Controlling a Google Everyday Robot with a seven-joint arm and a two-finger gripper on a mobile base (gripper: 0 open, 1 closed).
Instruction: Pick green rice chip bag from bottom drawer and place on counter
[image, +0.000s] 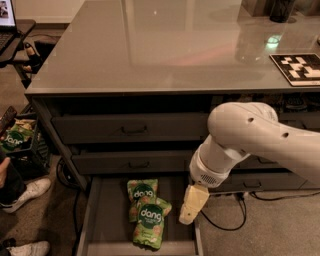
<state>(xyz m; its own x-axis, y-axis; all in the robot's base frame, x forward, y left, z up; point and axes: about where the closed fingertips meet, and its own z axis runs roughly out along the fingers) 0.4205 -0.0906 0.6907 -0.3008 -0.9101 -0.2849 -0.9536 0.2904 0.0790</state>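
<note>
Two green rice chip bags lie in the open bottom drawer, one further back and one overlapping it in front. Both show the dark "dang" logo face up. My gripper hangs from the white arm over the drawer's right edge, just right of the front bag and apart from it. It holds nothing that I can see. The glossy grey counter tops the cabinet above.
Two shut handled drawer fronts sit above the open drawer. A black-and-white tag board and a dark object stand on the counter's right. Cables run on the floor at right. A crate with another green bag and a person's shoes are at left.
</note>
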